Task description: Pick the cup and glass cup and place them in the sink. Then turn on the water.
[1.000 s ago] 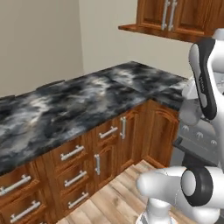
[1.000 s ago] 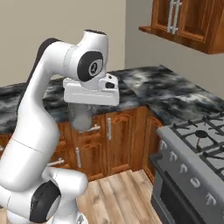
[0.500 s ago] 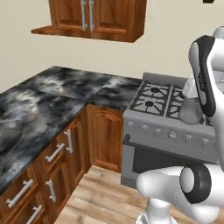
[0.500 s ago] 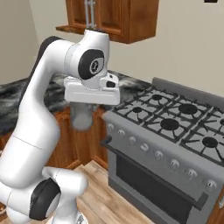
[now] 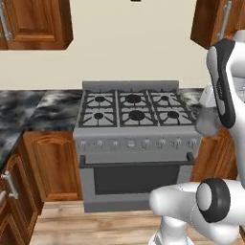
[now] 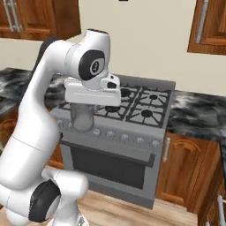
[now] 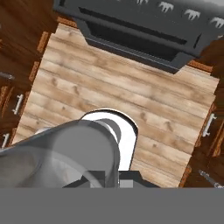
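My gripper (image 6: 83, 108) is shut on the glass cup (image 6: 82, 120), a translucent grey tumbler that hangs below the white hand in front of the stove. In the left base view the glass cup (image 5: 206, 122) shows at the right edge, beside the arm. Seen from the hand, the glass cup (image 7: 57, 151) takes up the lower left, with the wooden floor under it. The cup, the sink and the water are out of view.
A grey gas stove (image 5: 131, 107) with several burners and an oven door (image 5: 136, 177) stands straight ahead. Dark marble counters (image 5: 28, 112) over wooden cabinets (image 6: 185, 167) flank it. Upper cabinets (image 5: 33, 24) hang on the wall. Plank floor (image 7: 131, 96) lies below.
The whole picture has swung from the corner counter to the stove, so the base has turned. The arm keeps its pose and the tumbler stays in the gripper.
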Robot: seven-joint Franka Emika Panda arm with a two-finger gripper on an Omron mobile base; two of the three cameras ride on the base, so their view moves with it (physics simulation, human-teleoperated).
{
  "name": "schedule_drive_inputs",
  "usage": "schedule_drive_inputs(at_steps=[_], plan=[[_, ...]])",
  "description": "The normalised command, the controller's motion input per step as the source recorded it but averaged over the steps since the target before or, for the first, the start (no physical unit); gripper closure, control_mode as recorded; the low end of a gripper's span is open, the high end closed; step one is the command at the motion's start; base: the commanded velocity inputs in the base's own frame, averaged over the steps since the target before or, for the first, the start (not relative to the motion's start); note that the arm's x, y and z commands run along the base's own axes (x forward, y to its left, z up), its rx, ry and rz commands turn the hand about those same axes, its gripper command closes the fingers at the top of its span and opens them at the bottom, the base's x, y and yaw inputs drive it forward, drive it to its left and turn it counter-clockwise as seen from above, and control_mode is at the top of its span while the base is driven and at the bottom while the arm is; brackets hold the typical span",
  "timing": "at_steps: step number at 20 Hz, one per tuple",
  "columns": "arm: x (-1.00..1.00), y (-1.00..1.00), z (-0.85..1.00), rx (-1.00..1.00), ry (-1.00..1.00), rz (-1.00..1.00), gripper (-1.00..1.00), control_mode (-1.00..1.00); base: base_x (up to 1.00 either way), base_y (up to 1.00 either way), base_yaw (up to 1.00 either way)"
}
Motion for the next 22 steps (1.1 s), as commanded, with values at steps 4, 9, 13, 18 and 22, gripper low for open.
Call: schedule_drive_inputs(at_steps=[4, 9, 13, 18, 22], plan=[[0.0, 0.0, 0.0, 0.0, 0.0, 0.0, 1.0, 1.0, -0.27, -0.33, -0.69], [0.0, 0.0, 0.0, 0.0, 0.0, 0.0, 1.0, 1.0, -0.35, -0.22, -0.66], [0.0, 0.0, 0.0, 0.0, 0.0, 0.0, 1.0, 1.0, -0.33, -0.04, -0.58], [0.0, 0.0, 0.0, 0.0, 0.0, 0.0, 1.0, 1.0, -0.51, -0.11, -0.57], [0.0, 0.0, 0.0, 0.0, 0.0, 0.0, 1.0, 1.0, -0.29, 0.01, -0.64]])
